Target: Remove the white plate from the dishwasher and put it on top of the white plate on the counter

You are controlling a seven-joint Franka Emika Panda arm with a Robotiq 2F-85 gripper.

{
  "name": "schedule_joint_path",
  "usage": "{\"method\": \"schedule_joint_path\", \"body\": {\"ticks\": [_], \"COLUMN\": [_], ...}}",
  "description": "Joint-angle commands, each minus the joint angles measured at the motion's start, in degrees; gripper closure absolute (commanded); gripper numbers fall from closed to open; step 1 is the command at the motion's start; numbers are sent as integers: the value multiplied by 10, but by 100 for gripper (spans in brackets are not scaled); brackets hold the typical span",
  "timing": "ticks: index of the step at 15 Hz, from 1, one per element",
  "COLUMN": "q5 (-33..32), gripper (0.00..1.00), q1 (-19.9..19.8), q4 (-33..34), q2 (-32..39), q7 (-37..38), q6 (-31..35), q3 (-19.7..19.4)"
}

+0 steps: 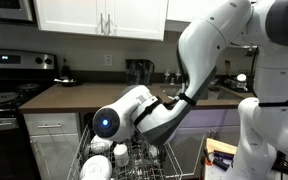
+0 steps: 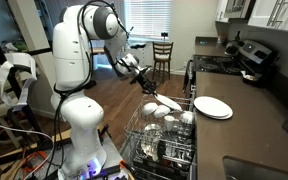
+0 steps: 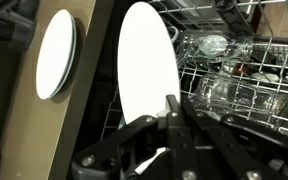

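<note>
Above the pulled-out dishwasher rack [image 3: 234,120], a white plate is seen held tilted in the air. This dishwasher plate [image 3: 144,70] is the one that has to be moved. The claw [image 3: 174,112] is seen low in the wrist view, right at the near rim of that plate. Its two fingers [image 3: 170,115] are set very close together with the rim between them, so the claw is judged to be clenched on the dishwasher plate. The plate is up clear of the wires.

Glasses [image 3: 209,45] are packed into the rack below the plate. In an exterior view the arm [image 1: 169,115] is bent down over the rack from above the bench [image 1: 74,95].

Two other white plates, the bench plates [image 2: 212,107], are stacked flat on the bench [image 2: 254,130] beside the open dishwasher. Nothing is stacked on them.

So only the first part of the job is judged to be done: the plate is gripped and lifted out of the rack. The rest is left. The dishwasher plate must be kept away from the glasses, carried over the edge of the bench, turned flat, and set down on top of the bench plates. Then it must be let go.
</note>
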Motion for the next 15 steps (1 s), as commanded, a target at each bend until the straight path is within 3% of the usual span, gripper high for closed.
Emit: {"method": "schedule_joint_path", "body": {"ticks": [1,9,15], "q5": [-50,-111,-86], "gripper": [99,99,95], "q1": [14,24,14], "q4": [17,5,7], "q2": [6,0,4], "q7": [6,53,46], "q6": [-48,-98,-70], "q3": [14,31,33]}}
